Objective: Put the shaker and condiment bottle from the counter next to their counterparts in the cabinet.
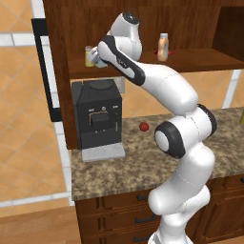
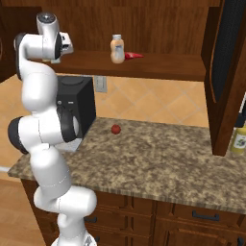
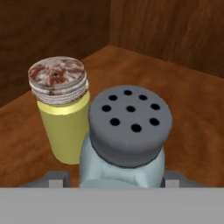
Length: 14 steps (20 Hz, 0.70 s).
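Note:
The pale blue-grey shaker [image 3: 124, 144] with its grey holed cap stands between my fingertips [image 3: 57, 178], low on the cabinet shelf [image 1: 200, 61]. My gripper [image 3: 116, 179] is open around the shaker. The yellow-green shaker [image 3: 63, 118] with a silver cap stands just left of it, almost touching. In the left base view my hand covers most of the blue shaker [image 1: 100, 61], beside the yellow-green shaker [image 1: 88, 56]. The orange condiment bottle [image 1: 163, 47] [image 2: 116, 49] stands upright on the same shelf, and the flat red item [image 2: 133, 55] lies close beside it.
A black coffee machine [image 1: 97, 116] stands on the granite counter [image 1: 143, 162] under the shelf's left end. A small red fruit [image 1: 143, 126] lies on the counter. The open cabinet door [image 2: 226, 72] hangs at the right, with a yellow bottle [image 2: 239, 139] behind it.

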### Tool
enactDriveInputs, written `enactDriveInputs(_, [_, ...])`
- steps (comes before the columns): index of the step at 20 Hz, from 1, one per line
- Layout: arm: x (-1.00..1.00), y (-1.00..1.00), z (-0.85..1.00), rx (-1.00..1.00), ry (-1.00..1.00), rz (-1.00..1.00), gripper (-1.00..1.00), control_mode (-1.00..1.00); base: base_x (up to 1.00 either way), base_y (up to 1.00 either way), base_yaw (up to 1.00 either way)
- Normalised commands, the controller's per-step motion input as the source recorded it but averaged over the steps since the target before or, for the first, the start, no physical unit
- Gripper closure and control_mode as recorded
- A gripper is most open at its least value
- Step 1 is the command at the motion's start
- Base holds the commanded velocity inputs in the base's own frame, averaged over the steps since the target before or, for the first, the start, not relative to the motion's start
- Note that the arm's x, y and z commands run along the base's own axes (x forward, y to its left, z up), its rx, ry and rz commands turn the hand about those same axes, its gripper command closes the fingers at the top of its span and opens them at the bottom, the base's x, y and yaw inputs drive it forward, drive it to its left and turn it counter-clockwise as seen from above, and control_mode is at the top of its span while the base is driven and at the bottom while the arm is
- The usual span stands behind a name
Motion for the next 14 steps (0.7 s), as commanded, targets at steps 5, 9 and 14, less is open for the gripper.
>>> enactDriveInputs(5, [0.0, 0.0, -0.15, 0.01, -0.01, 0.0, -1.0, -1.0, 0.0, 0.0, 0.0])
enactDriveInputs(9, [-0.75, 0.01, 0.05, 0.0, -0.16, 0.0, -1.0, -1.0, 0.0, 0.0, 0.0])
enactDriveInputs(14, [-1.0, 0.0, 0.04, 0.01, -0.17, 0.0, -1.0, -1.0, 0.0, 0.0, 0.0])
